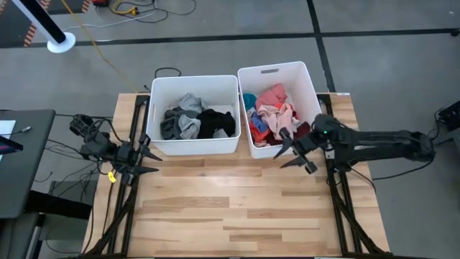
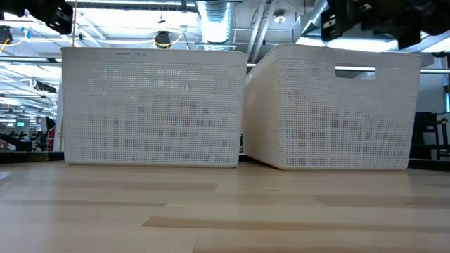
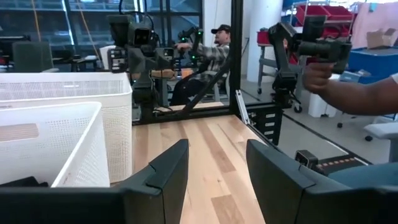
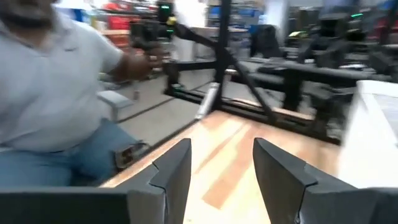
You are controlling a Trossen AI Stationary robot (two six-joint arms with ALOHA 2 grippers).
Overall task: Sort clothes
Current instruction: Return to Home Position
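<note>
Two white bins stand side by side at the table's far side. The left bin (image 1: 192, 144) holds grey and black clothes (image 1: 195, 121). The right bin (image 1: 307, 86) holds pink, red and blue clothes (image 1: 273, 111). My left gripper (image 1: 157, 163) (image 3: 217, 155) hovers open at the table's left edge, near that bin's front left corner, with nothing between its fingers. My right gripper (image 1: 282, 160) (image 4: 221, 155) hovers open in front of the right bin's near wall, also with nothing in it. The low view shows only the bins' mesh walls (image 2: 155, 105), not the clothes.
Bare wooden tabletop (image 1: 230, 208) lies in front of both bins. Black frame rails run along the table's left and right edges (image 1: 345, 208). Beyond the table, a person's hand (image 3: 323, 78) holds a control handle, and a person in a grey shirt (image 4: 56, 81) sits close by.
</note>
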